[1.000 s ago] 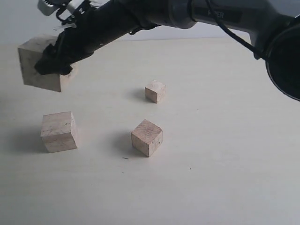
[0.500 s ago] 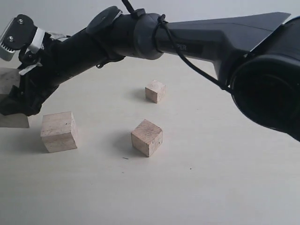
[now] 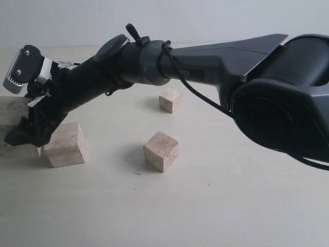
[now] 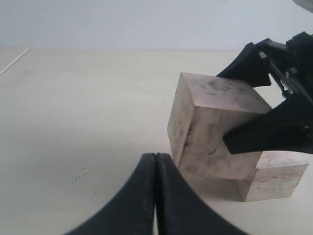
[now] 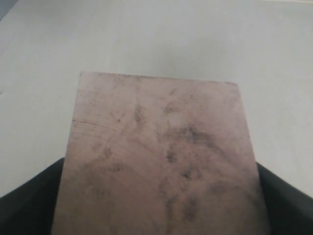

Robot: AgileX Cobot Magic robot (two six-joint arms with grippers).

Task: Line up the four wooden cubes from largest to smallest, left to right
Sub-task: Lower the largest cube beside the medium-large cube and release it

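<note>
1. Lower than half a second ago, our right gripper point(image 3: 24, 135) holds the largest cube point(image 3: 13, 110) at the exterior frame's far left, just beside the second cube point(image 3: 64, 145).
2. Its fingers point(image 4: 266, 139) clamp opposite faces of that smudged cube.
3. Our left gripper point(image 4: 155, 164) is pressed closed, empty.
4. We see the third cube point(image 3: 161, 150) and smallest cube point(image 3: 170, 100) mid-frame.

You have soft, even light; each cube point(image 3: 161, 151) casts a faint leftward shadow; the right wrist close-up looks blurry.
</note>
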